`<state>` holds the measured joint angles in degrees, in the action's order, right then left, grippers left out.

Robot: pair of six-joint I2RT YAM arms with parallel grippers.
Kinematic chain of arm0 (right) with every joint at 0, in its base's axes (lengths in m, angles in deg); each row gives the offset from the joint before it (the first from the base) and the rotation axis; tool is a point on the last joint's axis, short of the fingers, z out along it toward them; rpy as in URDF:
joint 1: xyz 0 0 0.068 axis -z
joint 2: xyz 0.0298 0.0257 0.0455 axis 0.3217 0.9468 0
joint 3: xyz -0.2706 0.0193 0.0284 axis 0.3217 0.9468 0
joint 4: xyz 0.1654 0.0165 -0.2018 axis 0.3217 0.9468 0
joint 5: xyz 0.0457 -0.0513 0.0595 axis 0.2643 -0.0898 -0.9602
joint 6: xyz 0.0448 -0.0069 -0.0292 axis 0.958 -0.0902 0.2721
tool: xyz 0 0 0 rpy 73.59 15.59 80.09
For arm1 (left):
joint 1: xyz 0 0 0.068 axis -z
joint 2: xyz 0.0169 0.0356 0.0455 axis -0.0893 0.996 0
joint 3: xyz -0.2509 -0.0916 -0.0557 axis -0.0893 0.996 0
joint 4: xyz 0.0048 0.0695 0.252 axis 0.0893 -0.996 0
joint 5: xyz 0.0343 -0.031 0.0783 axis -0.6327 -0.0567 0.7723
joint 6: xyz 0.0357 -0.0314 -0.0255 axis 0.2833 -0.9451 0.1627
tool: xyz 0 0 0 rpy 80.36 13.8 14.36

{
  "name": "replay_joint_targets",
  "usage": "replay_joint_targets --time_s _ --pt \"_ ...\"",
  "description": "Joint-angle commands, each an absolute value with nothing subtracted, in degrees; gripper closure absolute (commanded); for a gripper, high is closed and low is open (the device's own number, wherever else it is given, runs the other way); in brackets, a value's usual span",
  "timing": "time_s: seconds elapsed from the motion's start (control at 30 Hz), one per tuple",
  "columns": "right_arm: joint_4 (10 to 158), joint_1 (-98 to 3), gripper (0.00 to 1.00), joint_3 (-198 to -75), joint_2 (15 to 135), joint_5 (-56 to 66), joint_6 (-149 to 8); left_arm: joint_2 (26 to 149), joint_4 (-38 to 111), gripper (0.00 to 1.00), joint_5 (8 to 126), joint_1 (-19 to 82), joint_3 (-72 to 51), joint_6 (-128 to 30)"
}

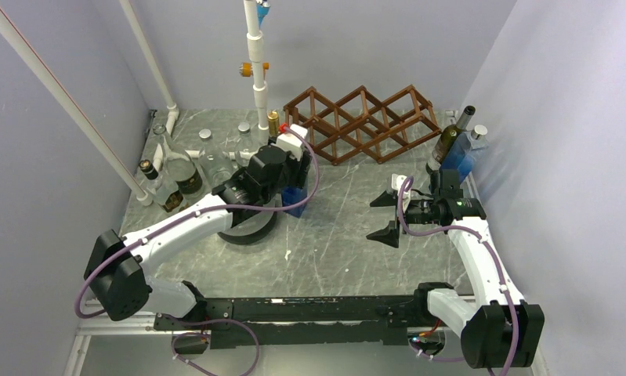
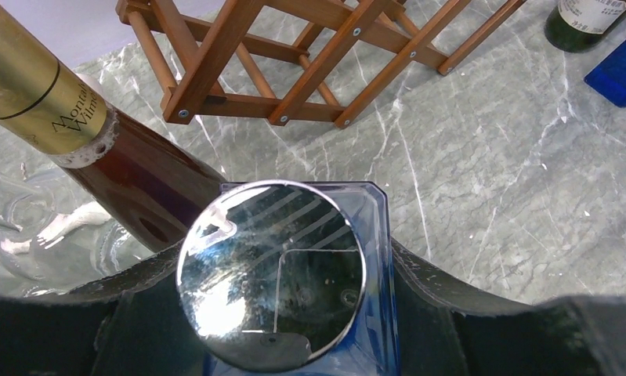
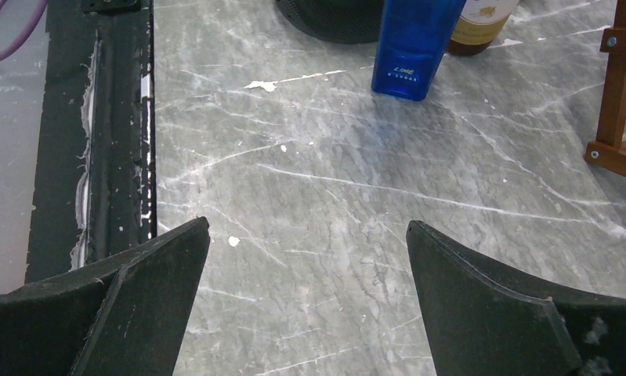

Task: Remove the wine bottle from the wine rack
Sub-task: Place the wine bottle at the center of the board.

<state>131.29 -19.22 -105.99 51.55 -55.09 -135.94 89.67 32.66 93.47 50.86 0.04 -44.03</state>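
Clamps blue bottle [image 3: 415,47] in left gripper [image 2: 290,258] at wine rack's [image 2: 215,55] 7 o'clock, beside gold-foiled bottle [image 2: 35,86]; spreads right gripper [image 3: 309,225] wide.

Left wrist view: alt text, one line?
The left tool grips a translucent blue square bottle with a shiny round metal cap, seen from above. Beyond it, a brown wooden lattice rack stands on the grey marble table.

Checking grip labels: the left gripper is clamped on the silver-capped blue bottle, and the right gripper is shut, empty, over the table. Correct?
One error: the right gripper is open, not shut; the right wrist view shows its jaws wide apart over the table. The rest stands: it is empty, and the left gripper is clamped on the silver-capped blue bottle.
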Motion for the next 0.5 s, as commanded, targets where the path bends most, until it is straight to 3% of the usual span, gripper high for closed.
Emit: replay_joint_targets --time_s 0.0,0.47 --pt "130.57 -19.03 0.00 -106.61 51.47 -56.38 -137.65 88.29 39.58 1.00 94.28 50.21 -5.19 -41.59" --pt "130.66 -19.03 0.00 -106.68 51.53 -56.39 -137.78 89.23 37.63 1.00 93.95 49.71 -7.01 -40.78"
